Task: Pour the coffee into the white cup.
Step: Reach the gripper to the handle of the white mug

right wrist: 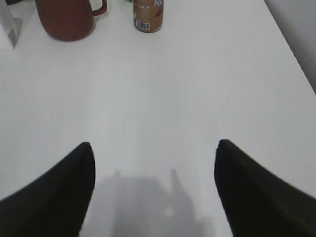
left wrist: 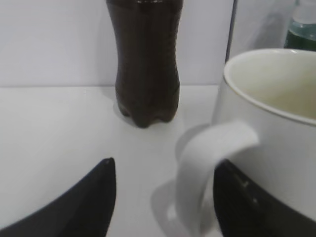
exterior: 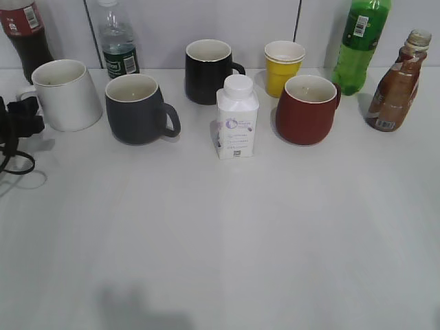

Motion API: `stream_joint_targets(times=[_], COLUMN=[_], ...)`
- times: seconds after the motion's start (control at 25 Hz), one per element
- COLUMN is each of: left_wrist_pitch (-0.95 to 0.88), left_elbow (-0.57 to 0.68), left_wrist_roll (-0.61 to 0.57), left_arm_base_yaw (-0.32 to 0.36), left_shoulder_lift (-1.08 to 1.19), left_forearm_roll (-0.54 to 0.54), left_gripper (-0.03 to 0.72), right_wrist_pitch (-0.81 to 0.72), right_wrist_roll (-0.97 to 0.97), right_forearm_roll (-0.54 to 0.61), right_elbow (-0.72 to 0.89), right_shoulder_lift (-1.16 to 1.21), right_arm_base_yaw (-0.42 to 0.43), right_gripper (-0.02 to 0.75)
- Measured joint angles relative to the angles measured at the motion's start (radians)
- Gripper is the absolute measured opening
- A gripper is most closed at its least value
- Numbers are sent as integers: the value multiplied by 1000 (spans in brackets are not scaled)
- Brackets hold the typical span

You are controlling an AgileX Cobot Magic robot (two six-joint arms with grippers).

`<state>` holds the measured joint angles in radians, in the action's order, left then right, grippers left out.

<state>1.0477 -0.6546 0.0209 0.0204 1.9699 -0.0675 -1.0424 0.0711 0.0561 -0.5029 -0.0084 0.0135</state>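
Note:
The white cup (exterior: 67,95) stands at the far left of the table and leans a little. It fills the right of the left wrist view (left wrist: 276,123). My left gripper (exterior: 26,113) is open at its handle. The handle (left wrist: 210,163) lies between the jaws (left wrist: 165,168), close against the right finger. The brown coffee bottle (exterior: 397,86) stands at the far right; its base shows in the right wrist view (right wrist: 148,17). My right gripper (right wrist: 153,163) is open and empty over bare table, well short of the bottle. It is out of the exterior view.
Across the back stand a cola bottle (exterior: 26,34), a water bottle (exterior: 117,41), a grey mug (exterior: 137,108), a black mug (exterior: 208,71), a white carton (exterior: 237,118), a yellow cup (exterior: 283,67), a red mug (exterior: 307,108) and a green bottle (exterior: 359,45).

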Motion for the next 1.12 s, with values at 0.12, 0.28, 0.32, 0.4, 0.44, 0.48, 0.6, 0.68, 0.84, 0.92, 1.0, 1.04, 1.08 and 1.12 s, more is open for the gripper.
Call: stream_joint_targets(times=[0.12, 0.28, 0.32, 0.4, 0.44, 0.48, 0.6, 0.68, 0.84, 0.92, 1.0, 1.04, 1.08, 1.12], left_wrist_pitch=[0, -3, -5, -14, -21, -26, -43, -53, -60, -60, -60, -56, -52, -46], left_elbow=[-50, -104, -115, -135, -146, -157, -186, -199, -222, -235, -241, -242, -243, -243], left_wrist_roll=[1, 13, 18, 25, 26, 28, 29, 30, 34, 35, 34, 33, 34, 34], left_arm_base_yaw=[0, 0, 0, 0, 0, 0, 0, 0, 0, 0, 0, 0, 0, 0], left_shoulder_lift=[35, 70, 78, 89, 93, 98, 106, 106, 108, 118, 131, 134, 136, 138], left_forearm_roll=[0, 1, 1, 0, -1, -1, -5, -11, -44, -71, -96, -99, -102, -105], left_gripper=[470, 469, 466, 452, 441, 427, 377, 333, 188, 104, 50, 45, 41, 41], right_wrist_pitch=[0, 0, 0, 0, 0, 0, 0, 0, 0, 0, 0, 0, 0, 0], right_wrist_roll=[0, 0, 0, 0, 0, 0, 0, 0, 0, 0, 0, 0, 0, 0], right_forearm_roll=[0, 0, 0, 0, 0, 0, 0, 0, 0, 0, 0, 0, 1, 1], right_elbow=[0, 0, 0, 0, 0, 0, 0, 0, 0, 0, 0, 0, 0, 0], right_shoulder_lift=[0, 0, 0, 0, 0, 0, 0, 0, 0, 0, 0, 0, 0, 0], right_arm_base_yaw=[0, 0, 0, 0, 0, 0, 0, 0, 0, 0, 0, 0, 0, 0], right_gripper=[588, 588, 588, 588, 588, 588, 588, 588, 588, 588, 588, 588, 588, 588])
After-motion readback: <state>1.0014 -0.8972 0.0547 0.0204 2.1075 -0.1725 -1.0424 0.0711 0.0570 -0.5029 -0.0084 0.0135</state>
